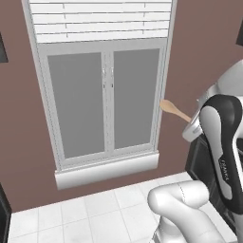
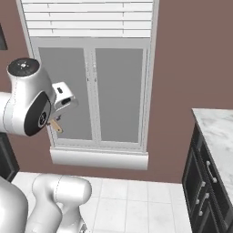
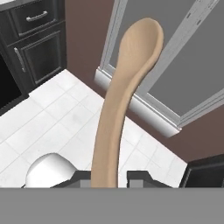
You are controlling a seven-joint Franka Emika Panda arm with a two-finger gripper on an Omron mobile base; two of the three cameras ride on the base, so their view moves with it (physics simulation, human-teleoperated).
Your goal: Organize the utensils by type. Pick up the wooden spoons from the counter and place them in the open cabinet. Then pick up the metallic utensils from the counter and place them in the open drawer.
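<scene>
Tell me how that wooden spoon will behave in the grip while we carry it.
Wooden spoon looks stiff, probably light. The hand pinches its handle partway along, so the long overhang may pivot if jolted. Smooth handle: might slip.

One wooden spoon [image 3: 124, 100] is in sight, its bowl just beside the window [image 1: 102, 99]. That window is the single one, with two glass panes and one blind [image 1: 99, 21] above them. One marble surface [image 2: 218, 129] lies right of the window, over dark cabinets [image 2: 202, 191] with three handles.
</scene>
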